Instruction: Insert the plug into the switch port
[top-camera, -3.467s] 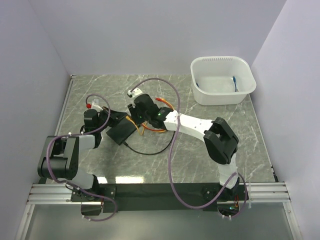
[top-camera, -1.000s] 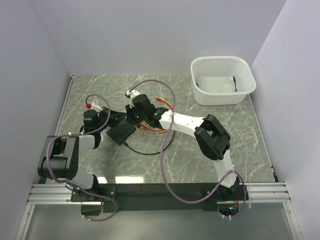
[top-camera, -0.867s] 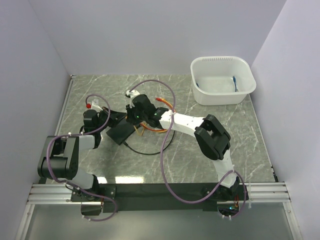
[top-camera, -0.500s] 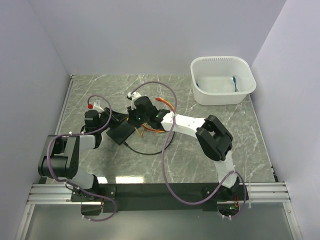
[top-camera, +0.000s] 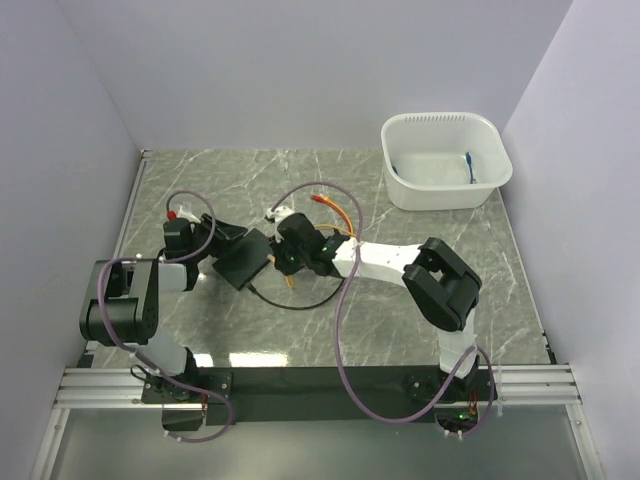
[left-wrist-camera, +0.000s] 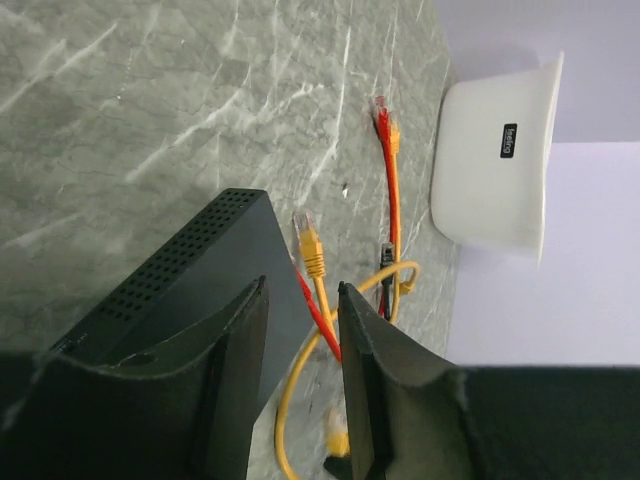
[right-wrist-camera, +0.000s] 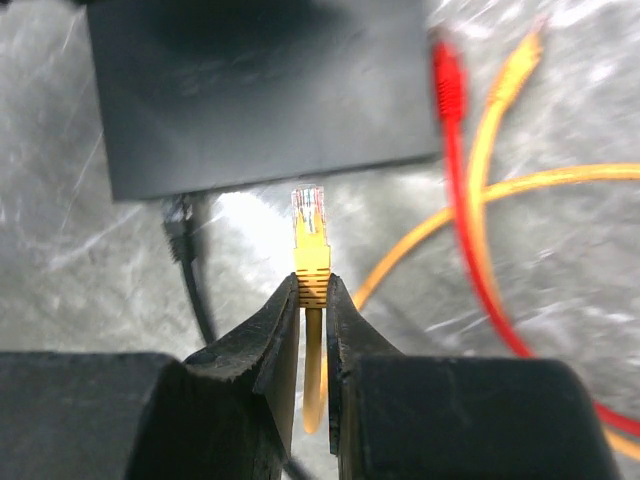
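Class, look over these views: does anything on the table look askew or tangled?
The thin matte-black rectangular box lies skewed to the table edges. Beside it a red cable and a yellow cable cross untidily. The right end effector holds a yellow plug short of the box.

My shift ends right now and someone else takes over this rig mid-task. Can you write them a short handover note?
Left hand: open, jaws apart at a corner of the black box, apparently not clamping it.
Right hand: shut on the yellow plug, pinched by its boot, with the clear tip just short of the box's edge.
Done: plug picked up and pointed at the box, which lies flat on the table.
Left: find the socket, which these views do not show, line the plug up and push it in. The box may need steadying.
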